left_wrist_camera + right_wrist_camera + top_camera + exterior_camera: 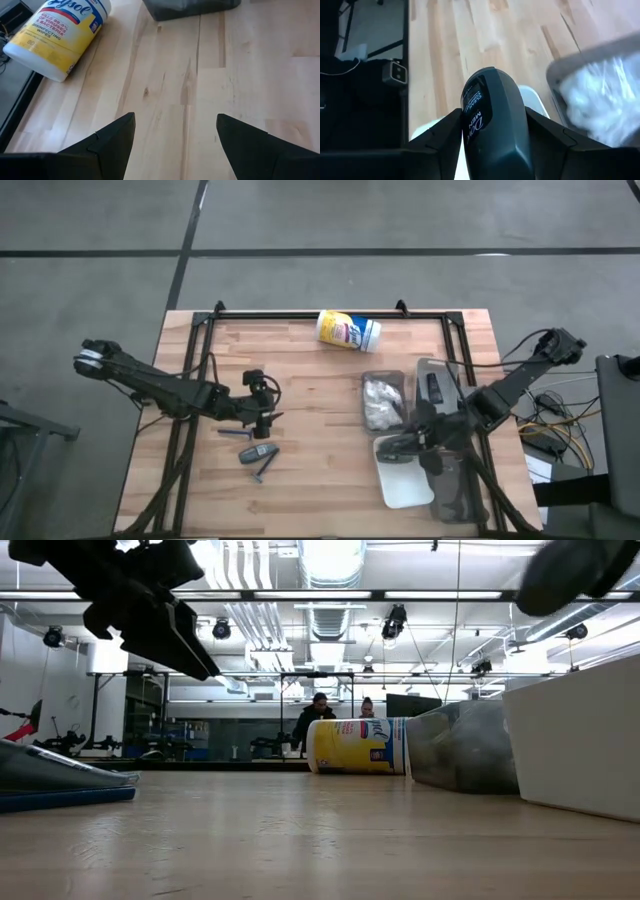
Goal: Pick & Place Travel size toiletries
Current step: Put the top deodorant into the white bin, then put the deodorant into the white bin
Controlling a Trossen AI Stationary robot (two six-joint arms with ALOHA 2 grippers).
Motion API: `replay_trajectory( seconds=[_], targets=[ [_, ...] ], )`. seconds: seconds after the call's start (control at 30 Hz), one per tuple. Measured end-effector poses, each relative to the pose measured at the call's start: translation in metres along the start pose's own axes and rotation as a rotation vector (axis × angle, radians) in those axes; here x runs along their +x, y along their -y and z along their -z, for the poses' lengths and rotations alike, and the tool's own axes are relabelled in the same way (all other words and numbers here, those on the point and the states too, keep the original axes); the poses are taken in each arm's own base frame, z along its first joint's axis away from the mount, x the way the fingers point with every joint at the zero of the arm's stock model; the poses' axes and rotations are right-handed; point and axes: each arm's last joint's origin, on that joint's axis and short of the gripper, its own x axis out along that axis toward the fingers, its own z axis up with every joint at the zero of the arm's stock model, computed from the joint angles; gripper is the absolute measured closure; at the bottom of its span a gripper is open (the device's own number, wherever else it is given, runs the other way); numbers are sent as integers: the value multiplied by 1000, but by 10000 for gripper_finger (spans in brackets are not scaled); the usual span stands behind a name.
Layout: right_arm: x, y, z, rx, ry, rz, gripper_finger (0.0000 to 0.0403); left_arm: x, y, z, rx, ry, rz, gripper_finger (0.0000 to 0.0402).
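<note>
Left pincer empty above the loose items; right pincer carrying a tube over the trays.

The left pincer [265, 418] hangs wide open and empty, with a dark grey tube [256, 452] and a slim stick [265, 469] lying on the tabletop [310, 480] just on its near side, so the left arm is nearer. At right, the right pincer [492, 127] grips another grey tube [492, 120], its long axis running out along the fingers, near the tray of white packets [381, 400].

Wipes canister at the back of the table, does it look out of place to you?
Yes. The wipes canister lies on its side near the table's back edge, not upright, apart from the trays and both grippers.
</note>
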Motion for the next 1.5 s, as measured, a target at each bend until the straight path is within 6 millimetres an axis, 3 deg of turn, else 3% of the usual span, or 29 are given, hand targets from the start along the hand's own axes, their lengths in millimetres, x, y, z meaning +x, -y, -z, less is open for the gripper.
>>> replay_trajectory(
  seconds=[0.4,0.57,0.9,1.5],
  targets=[
    [14,25,43,183,-64,44,222,0,0,0,-2,4,1,117],
    [23,29,50,190,-71,39,210,0,0,-3,-14,25,4,117],
    [25,30,52,207,-86,31,224,0,0,-4,-27,37,5,117],
    [30,38,61,250,-98,69,126,0,0,-4,-40,35,5,117]
  ],
)
